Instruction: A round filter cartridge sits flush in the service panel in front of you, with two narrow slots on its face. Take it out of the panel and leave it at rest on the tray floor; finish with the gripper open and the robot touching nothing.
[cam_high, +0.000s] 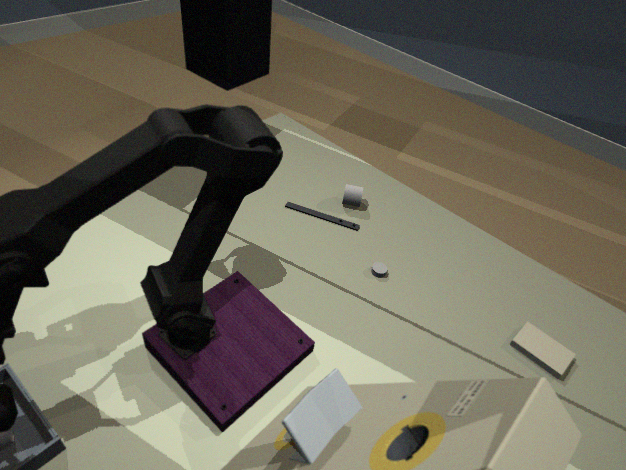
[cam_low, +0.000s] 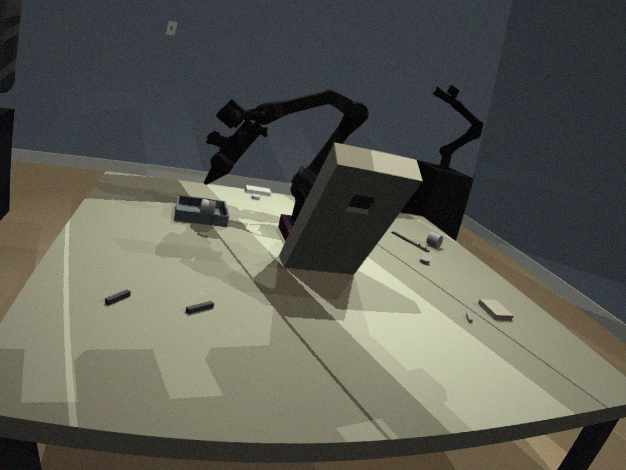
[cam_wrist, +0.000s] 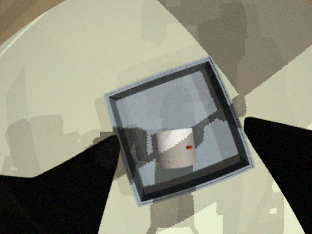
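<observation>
The filter cartridge (cam_low: 207, 206) (cam_wrist: 175, 149), a pale cylinder with a small red mark, lies on its side inside the grey-blue tray (cam_high: 35, 406) (cam_low: 201, 218) (cam_wrist: 158, 77). Its slots cannot be made out. My gripper (cam_low: 205, 182) (cam_wrist: 182, 133) is open and empty, with its fingers wide apart. It hangs above the tray and the cartridge, touching neither. The service panel (cam_high: 374, 399) (cam_low: 328, 232) shows an empty round opening (cam_high: 407, 443) inside a yellow ring (cam_high: 438, 422).
A pale blue plate (cam_high: 323, 414) stands out from the panel. The purple base plate (cam_high: 242, 349) is under my arm. A white cylinder (cam_high: 352, 195) (cam_low: 434, 240), a dark bar (cam_high: 321, 215), a small disc (cam_high: 379, 269) and a beige block (cam_high: 542, 349) (cam_low: 495, 309) lie on the table.
</observation>
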